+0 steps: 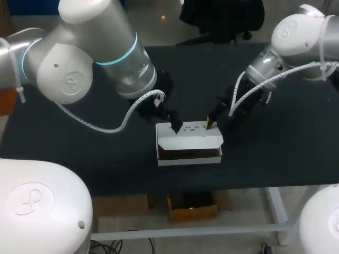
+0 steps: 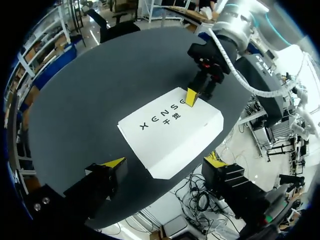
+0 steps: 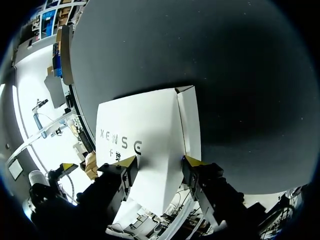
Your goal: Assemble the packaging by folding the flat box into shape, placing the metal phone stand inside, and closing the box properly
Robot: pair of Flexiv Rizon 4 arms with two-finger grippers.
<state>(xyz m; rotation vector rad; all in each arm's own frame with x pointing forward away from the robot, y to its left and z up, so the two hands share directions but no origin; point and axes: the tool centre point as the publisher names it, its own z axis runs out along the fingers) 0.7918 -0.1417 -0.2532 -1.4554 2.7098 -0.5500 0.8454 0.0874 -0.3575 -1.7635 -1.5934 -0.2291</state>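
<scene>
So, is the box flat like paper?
No, the white box is folded up into shape, with a dark opening along its front.

- the box (image 1: 188, 140) lies flat on the bench (image 1: 79, 159), close to its front edge.
- the left hand (image 2: 164, 161) hangs above the box's near corner, with one finger out to each side of that corner and both clear of it.
- the right hand (image 2: 190, 98) is to the right of the left hand, across the box, with a fingertip at the box's far edge.
- under the right hand, one finger is over the box's top and the other is beside its side panel.
</scene>
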